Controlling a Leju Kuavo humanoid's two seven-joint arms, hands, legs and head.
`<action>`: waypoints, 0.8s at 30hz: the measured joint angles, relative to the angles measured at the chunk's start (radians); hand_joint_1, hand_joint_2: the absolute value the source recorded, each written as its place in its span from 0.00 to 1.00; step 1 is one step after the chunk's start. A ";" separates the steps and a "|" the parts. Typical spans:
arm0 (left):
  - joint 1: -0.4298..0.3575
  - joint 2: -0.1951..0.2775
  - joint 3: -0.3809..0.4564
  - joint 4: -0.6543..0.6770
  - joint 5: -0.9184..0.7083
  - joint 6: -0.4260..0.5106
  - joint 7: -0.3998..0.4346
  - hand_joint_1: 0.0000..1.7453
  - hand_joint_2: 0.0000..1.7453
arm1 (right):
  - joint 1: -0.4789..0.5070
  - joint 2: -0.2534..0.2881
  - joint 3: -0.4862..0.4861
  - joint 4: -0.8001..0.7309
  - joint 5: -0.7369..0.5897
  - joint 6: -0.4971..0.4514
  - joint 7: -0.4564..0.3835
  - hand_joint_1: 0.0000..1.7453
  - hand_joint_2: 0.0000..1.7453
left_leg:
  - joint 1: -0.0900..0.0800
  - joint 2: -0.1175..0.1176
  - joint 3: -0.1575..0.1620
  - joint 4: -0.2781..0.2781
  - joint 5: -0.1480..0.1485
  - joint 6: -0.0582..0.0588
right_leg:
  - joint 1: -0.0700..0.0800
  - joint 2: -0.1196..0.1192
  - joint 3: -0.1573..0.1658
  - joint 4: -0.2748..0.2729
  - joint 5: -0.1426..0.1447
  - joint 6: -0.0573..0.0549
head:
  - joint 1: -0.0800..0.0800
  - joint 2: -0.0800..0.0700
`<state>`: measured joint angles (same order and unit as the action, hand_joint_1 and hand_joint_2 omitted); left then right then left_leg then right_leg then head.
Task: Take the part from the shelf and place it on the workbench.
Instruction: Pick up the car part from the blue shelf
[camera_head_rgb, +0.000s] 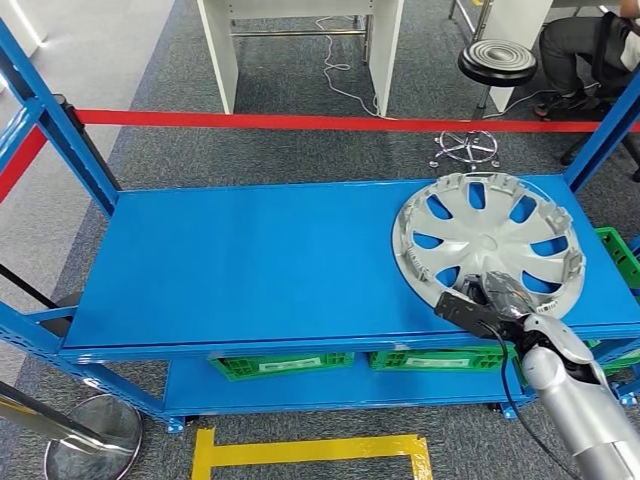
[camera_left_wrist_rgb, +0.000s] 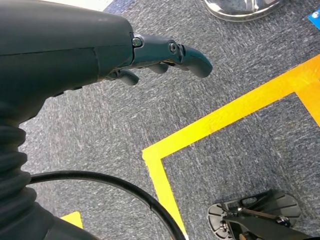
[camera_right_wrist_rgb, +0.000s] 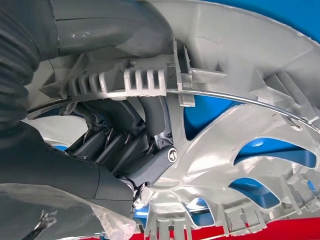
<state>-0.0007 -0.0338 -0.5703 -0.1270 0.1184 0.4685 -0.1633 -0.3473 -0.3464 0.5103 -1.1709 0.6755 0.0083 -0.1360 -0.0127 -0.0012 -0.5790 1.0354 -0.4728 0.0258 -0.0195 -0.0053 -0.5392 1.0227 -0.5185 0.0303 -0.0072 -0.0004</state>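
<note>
The task is at its grasping stage, by my reading: the hubcap (camera_head_rgb: 489, 239) lies inner side up at the right end of the blue shelf (camera_head_rgb: 249, 265), so nothing has been carried to the workbench yet. The right hand (camera_head_rgb: 492, 294) has reached its near rim, and in the right wrist view the dark fingers (camera_right_wrist_rgb: 120, 145) curl inside the dish and close on the ribbed rim of the hubcap, thumb on the other side; it looks gripped, though whether it is lifted clear of the shelf I cannot tell. Left to do: raise it, turn away and set it on the surface. The left hand (camera_left_wrist_rgb: 113, 50) hangs over the carpet, fingers loosely extended, holding nothing. On the lower shelf level sit 2 green crates (camera_head_rgb: 283, 364); their contents are hidden.
</note>
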 joint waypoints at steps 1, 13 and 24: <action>0.000 0.000 0.000 0.001 0.001 0.000 0.000 0.00 1.00 | 0.004 -0.001 0.000 -0.004 0.000 -0.003 0.000 1.00 1.00 | 0.000 0.000 0.000 0.000 0.000 0.000 | 0.000 0.000 0.000 0.000 0.000 0.000 | 0.000 0.000; 0.000 -0.003 0.000 0.005 0.014 0.001 -0.006 0.00 1.00 | 0.043 -0.006 -0.009 -0.046 0.029 -0.046 0.010 1.00 1.00 | 0.000 0.000 -0.001 0.000 0.000 0.000 | 0.000 0.000 -0.001 0.000 0.000 0.000 | 0.000 0.000; -0.005 -0.026 0.000 0.064 0.108 0.042 -0.108 0.00 1.00 | 0.115 -0.025 -0.078 -0.202 0.347 -0.193 0.116 1.00 1.00 | 0.000 0.000 -0.006 0.000 0.000 0.000 | 0.000 0.001 -0.005 0.000 0.000 0.000 | 0.000 0.000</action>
<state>-0.0056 -0.0593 -0.5703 -0.0630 0.2267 0.5108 -0.2714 -0.2325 -0.3711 0.4324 -1.3730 1.0222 -0.1849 -0.0198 -0.0129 -0.0014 -0.5848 1.0357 -0.4728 0.0258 -0.0197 -0.0048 -0.5446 1.0228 -0.5182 0.0304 -0.0072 -0.0004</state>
